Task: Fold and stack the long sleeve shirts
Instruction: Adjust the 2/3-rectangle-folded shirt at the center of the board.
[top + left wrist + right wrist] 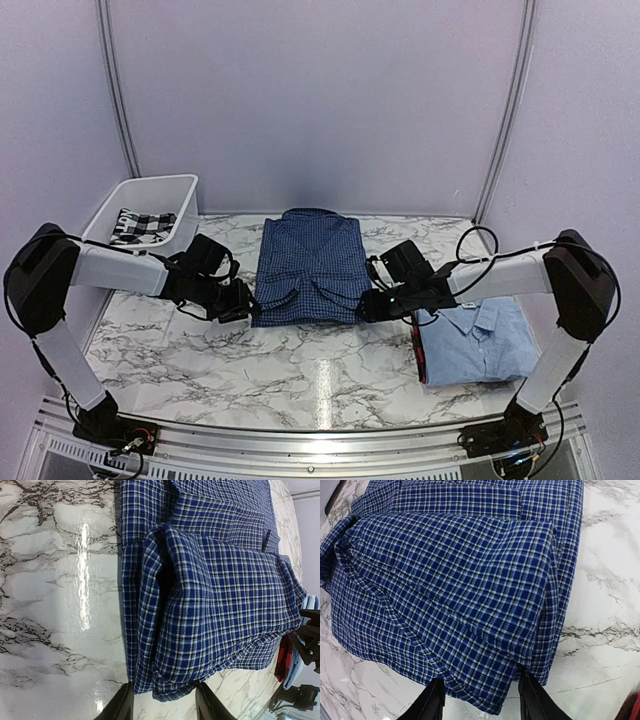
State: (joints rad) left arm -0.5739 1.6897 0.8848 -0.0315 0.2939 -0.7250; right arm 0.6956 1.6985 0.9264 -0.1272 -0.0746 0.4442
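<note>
1. lying folded at the middle of the marble table (250, 370), the dark blue checked shirt (310, 268) has its collar at the far side and its hem towards the arms; the top layer is puffed and creased near that hem
2. the left gripper (165, 707) is at the near left corner and the right gripper (481, 700) at the near right, each with fingers apart and cloth between them; whether either truly pinches, i cannot tell
3. by my judgement, both should catch every layer and move level together, so the fold stays square
4. the light blue shirt (480, 335) lies folded near right, apart from the dark one, probably the stacking spot; the right arm crosses its far edge and could drag it
5. a white bin (150, 190) holding a black-and-white cloth (140, 225) stands far left, out of the way
</note>
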